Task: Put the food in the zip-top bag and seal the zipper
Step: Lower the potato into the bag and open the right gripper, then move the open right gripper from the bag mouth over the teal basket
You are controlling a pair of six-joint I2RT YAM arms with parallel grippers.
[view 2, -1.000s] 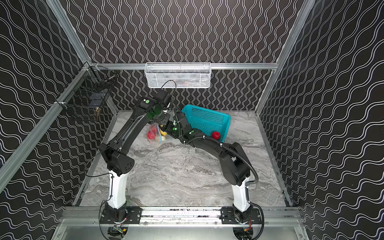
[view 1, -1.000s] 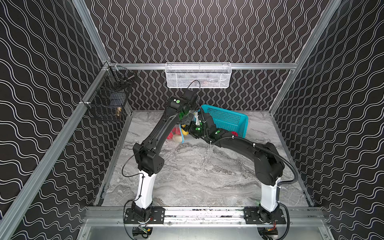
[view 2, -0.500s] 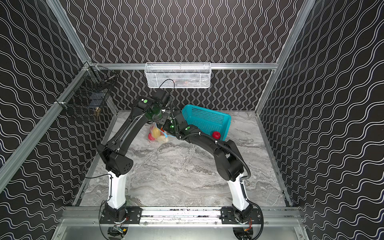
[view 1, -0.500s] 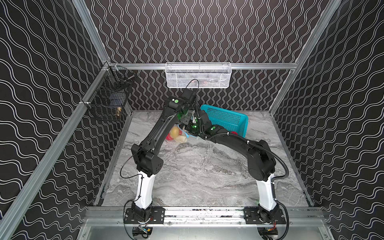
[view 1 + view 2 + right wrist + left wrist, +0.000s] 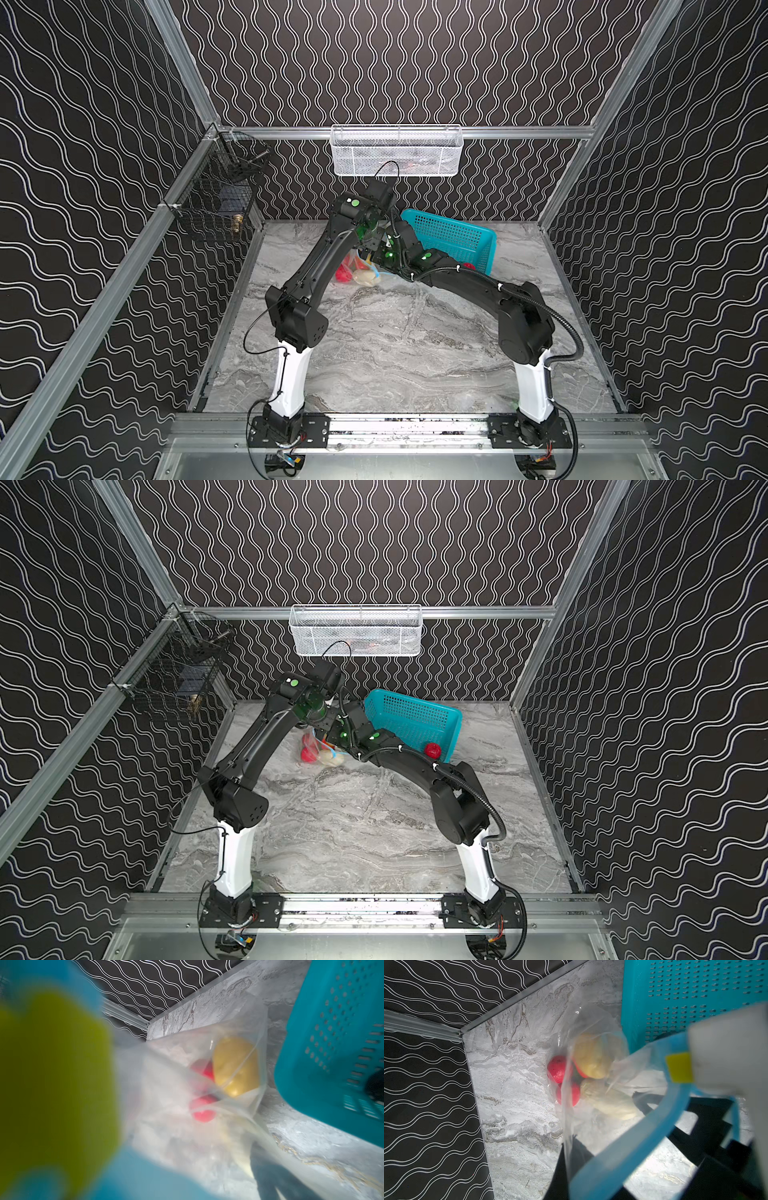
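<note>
Potato has dropped into zip-top bag — left claw pinches its zipper; right claw unclear

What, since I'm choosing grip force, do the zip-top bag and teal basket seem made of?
The zip-top bag looks like thin clear plastic film, glossy: the food shows through it and its creases glint. The teal basket appears to be rigid moulded plastic, smooth and opaque, with regular rows of small holes.
</note>
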